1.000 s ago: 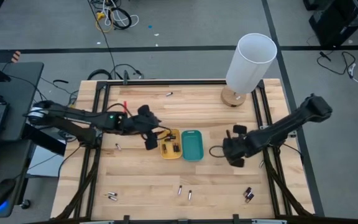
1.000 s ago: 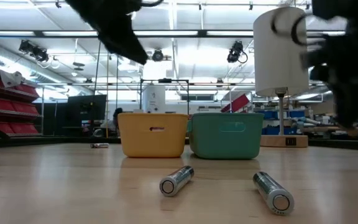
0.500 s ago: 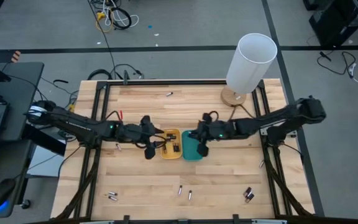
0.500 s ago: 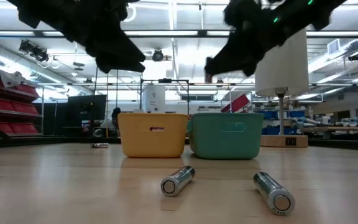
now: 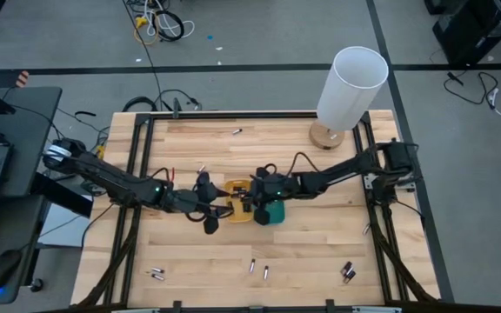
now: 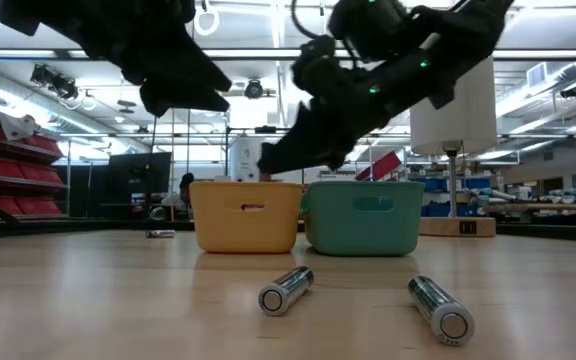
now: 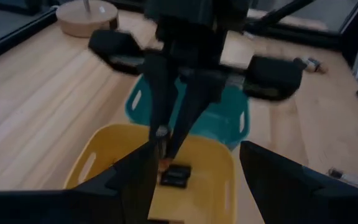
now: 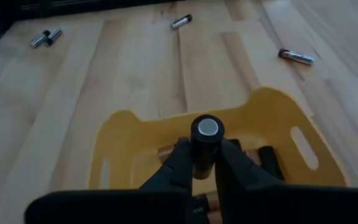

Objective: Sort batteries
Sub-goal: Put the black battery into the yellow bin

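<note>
My right gripper (image 8: 205, 149) hangs over the yellow tray (image 5: 236, 186), shut on a dark battery (image 8: 206, 138) with a silvery end. Several dark batteries (image 7: 176, 176) lie on the tray's floor. The teal tray (image 5: 273, 214) stands against its right side, mostly hidden by the right arm. My left gripper (image 7: 197, 186) stands open just left of the yellow tray, its fingers pointing at the tray with nothing between them. Loose batteries (image 6: 286, 290) lie on the table near its front edge. My right gripper pinches the battery's barrel (image 8: 205, 154) between its two fingers (image 8: 179, 158). The battery lies along the fingers, and its silvery end (image 8: 207, 127) faces back toward my wrist. The fingers slant down from the table's right side. The battery is clear of the yellow tray.
A white lamp (image 5: 350, 83) on a round wooden base stands at the far right. Single batteries lie at the far edge (image 5: 237, 131), just beyond my left gripper, and in pairs along the near edge (image 5: 155, 275) (image 5: 259, 269) (image 5: 348, 272).
My right gripper has swept from the table's right part toward its left, across the teal tray to above the yellow tray, rising a little and tipping its fingers forward, the battery with it. My left gripper has shifted slightly toward the near edge and lower, still open.
</note>
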Available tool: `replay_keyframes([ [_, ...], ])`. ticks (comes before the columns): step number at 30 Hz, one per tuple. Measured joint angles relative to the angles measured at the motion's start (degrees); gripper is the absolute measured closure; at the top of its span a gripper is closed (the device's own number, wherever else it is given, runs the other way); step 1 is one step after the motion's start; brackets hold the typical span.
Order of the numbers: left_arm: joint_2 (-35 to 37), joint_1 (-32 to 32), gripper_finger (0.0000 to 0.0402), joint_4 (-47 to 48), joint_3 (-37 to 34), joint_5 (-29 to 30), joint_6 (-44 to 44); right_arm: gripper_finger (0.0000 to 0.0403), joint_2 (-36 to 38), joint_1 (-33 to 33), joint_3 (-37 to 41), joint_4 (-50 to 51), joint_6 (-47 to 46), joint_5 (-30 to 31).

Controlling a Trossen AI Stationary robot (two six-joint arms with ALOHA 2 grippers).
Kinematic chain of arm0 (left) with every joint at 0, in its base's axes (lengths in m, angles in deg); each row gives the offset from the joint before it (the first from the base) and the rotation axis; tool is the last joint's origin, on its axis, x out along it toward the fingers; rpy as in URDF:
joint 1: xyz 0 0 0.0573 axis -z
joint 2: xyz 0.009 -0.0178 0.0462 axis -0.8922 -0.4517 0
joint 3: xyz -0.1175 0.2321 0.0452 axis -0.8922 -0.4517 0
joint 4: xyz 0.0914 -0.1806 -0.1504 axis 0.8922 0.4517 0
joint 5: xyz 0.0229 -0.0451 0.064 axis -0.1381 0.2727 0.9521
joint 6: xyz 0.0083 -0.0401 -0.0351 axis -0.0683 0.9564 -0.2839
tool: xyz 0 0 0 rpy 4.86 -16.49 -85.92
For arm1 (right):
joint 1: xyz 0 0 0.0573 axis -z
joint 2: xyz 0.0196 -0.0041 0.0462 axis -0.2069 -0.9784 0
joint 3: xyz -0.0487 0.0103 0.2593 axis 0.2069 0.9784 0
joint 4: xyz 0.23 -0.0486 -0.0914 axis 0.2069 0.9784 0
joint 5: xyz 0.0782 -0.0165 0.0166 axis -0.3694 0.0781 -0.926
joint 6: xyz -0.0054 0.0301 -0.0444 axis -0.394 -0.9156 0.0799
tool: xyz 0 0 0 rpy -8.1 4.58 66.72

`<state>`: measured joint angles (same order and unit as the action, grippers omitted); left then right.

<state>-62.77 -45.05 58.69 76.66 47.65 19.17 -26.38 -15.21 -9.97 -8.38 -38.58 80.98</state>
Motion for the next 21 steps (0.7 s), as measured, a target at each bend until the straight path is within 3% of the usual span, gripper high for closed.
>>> replay_keyframes([
  [4,-0.3,0.4,0.016,0.0,0.0,0.0,0.4,0.033,-1.1,0.0,-2.1,1.1,-0.5,0.7],
  [13,-0.6,3.3,0.016,1.6,0.0,-0.2,0.3,0.0185,3.0,0.0,-2.4,5.0,2.3,4.3],
  [16,-0.8,4.2,0.016,1.1,0.0,-0.1,-1.6,0.0166,8.4,-0.8,-2.4,13.7,3.7,6.7],
  [21,-3.3,4.0,0.016,-5.7,0.0,0.0,-6.8,0.0172,18.3,-6.3,-2.3,34.8,0.3,12.3],
])
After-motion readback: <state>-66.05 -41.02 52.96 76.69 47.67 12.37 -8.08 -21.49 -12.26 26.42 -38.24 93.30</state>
